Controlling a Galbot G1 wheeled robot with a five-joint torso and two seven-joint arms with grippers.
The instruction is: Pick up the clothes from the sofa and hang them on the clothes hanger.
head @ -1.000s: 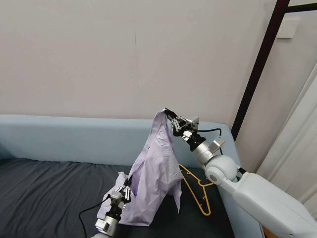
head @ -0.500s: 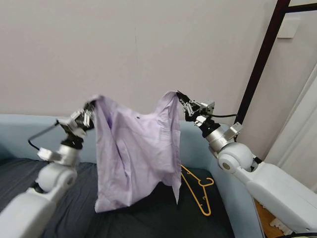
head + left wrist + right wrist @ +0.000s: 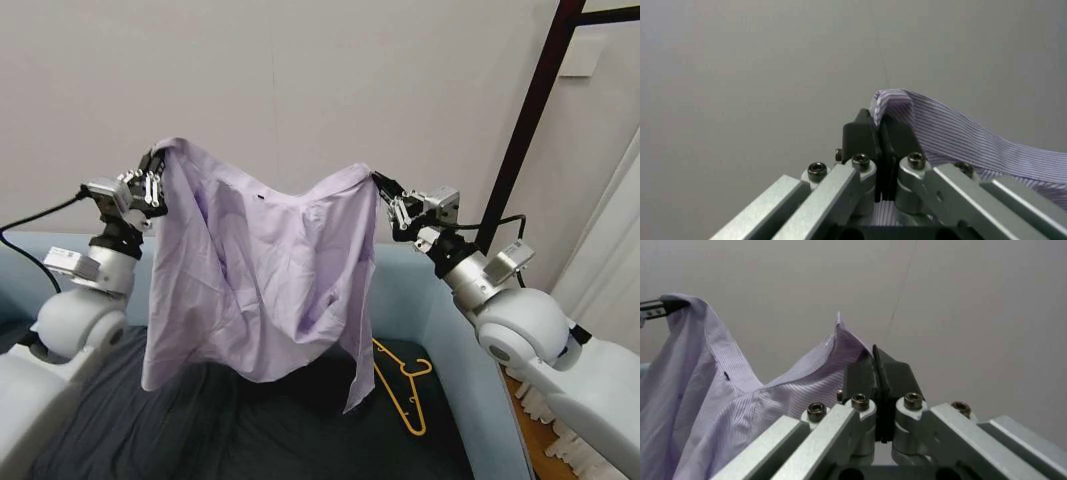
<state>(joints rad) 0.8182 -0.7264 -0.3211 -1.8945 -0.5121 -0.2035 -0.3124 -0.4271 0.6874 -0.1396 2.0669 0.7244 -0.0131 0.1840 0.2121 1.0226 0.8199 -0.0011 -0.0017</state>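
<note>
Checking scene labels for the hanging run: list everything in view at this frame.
shirt: 1, lilac with fine stripes, held up spread between the two grippers, hem hanging above the sofa seat
hanger: 1, yellow, lying on the seat near the sofa's right end
sofa: 1, light blue frame, against the wall
seat cushion: 1, dark grey, on the sofa
pole: 1, dark, slanting up at the right
curtain: 1, white, far right
wall plate: 1, white, upper right
wall: 1, off-white, behind the sofa
left gripper: 1, silver and black, raised at the left, shut on one top corner of the shirt
right gripper: 1, silver and black, raised at the right, shut on the other top corner
</note>
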